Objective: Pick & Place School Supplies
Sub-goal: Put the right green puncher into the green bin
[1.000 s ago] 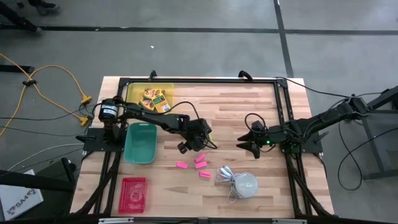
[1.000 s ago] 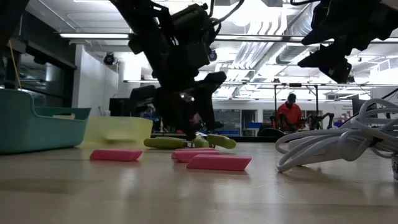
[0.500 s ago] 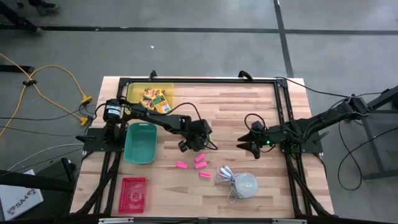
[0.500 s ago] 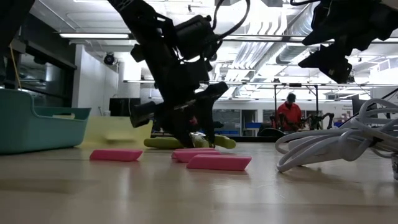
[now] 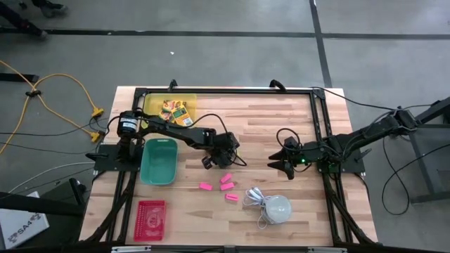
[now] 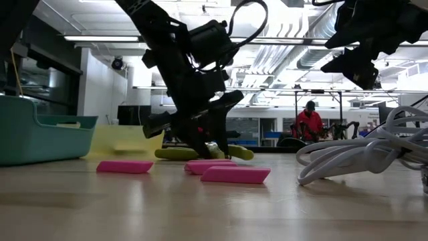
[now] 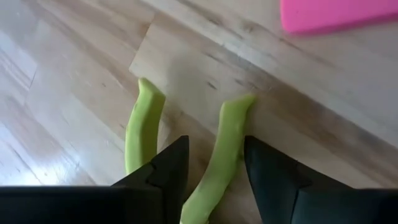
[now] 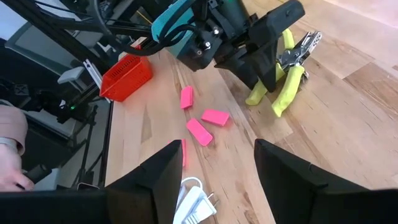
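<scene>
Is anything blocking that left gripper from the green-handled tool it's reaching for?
Nothing visible. The left gripper is already down over the green-handled tool, its two fingers straddling one handle on the bare wood. The pink blocks lie off to the side.

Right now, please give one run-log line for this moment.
left gripper: fingers astride one handle of green tool, not yet gripped | right gripper: open, waiting at table's right | erasers: on table

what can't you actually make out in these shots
- Left gripper grip: left wrist view shows its fingers astride one lime-green handle, contact unclear.
- Tool's metal head: hidden in low view behind the left gripper.
- Yellow-and-green boxes: print too small in high view.
</scene>
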### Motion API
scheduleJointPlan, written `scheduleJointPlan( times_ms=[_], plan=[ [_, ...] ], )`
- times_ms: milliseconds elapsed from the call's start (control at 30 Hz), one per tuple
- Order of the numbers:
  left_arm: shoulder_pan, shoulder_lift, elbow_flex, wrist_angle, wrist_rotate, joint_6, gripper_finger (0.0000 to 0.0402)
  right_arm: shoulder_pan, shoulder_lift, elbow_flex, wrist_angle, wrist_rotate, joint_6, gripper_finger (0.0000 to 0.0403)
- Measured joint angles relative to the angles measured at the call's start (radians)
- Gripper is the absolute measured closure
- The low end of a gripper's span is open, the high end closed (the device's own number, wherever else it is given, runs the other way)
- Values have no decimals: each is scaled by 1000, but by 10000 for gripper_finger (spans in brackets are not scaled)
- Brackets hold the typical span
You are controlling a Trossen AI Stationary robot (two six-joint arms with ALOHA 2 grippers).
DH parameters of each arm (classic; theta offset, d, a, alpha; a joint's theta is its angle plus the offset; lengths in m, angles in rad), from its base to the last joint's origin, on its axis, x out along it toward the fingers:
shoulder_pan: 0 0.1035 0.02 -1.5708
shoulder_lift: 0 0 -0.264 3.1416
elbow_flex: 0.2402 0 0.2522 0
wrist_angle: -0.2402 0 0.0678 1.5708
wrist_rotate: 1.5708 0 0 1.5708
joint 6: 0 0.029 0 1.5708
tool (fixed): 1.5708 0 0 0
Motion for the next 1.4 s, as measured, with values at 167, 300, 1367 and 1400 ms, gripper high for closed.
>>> scheduleJointPlan(
  times_ms=[167, 300, 1367, 1400],
  plan=[
    [7, 0, 0, -3, -3, 0, 256, 0, 0, 0, 1, -3, 1, 213],
    [2, 0, 0, -6, -6, 0, 264, 0, 0, 0, 1, -24, 3, 213],
    [-92, -24, -3, 17, -243, 30, 362, 0, 0, 0, -7, -26, 0, 213],
    [-96, -35, 0, 15, -245, 2, 362, 0, 0, 0, -8, -26, 0, 213]
  ],
)
